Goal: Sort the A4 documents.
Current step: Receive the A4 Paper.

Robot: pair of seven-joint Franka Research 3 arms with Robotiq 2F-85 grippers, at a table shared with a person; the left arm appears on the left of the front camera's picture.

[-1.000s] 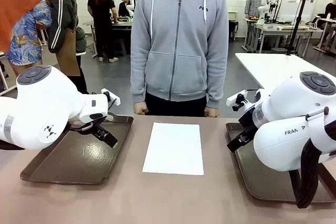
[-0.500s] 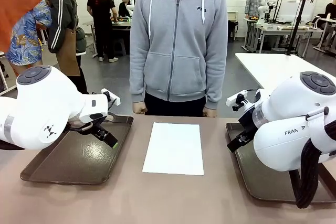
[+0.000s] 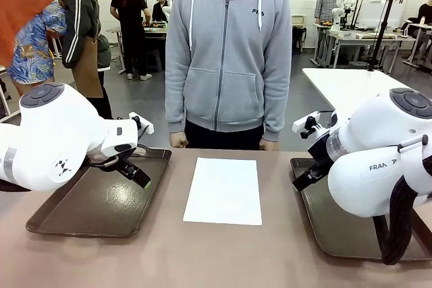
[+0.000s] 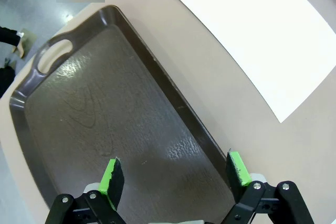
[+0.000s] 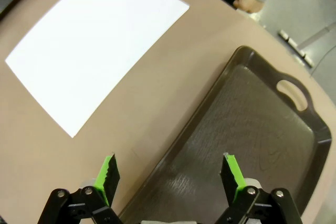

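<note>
The A4 document [image 3: 223, 191] in the middle of the desk [image 3: 202, 257] is plain white paper, matt and smooth. The desk top is a dull brown-beige with no shine. The left tray [image 4: 105, 103] looks like dark brown plastic, finely grained, catching soft glare; the right tray [image 5: 252, 129] at the opposite edge looks the same. My left fingers [image 4: 111, 177] and right fingers [image 5: 107, 177] are matt black with bright green ridged pads. My left arm shell [image 3: 54, 133] is glossy white plastic. The person's hoodie [image 3: 229, 52] is soft grey cloth.

one A4 sheet [image 3: 223, 190], two brown trays, left tray [image 3: 81, 207], right tray [image 3: 331, 227], two claws, left claw [image 4: 173, 161], right claw [image 5: 169, 158], one person [image 3: 229, 52]
</note>
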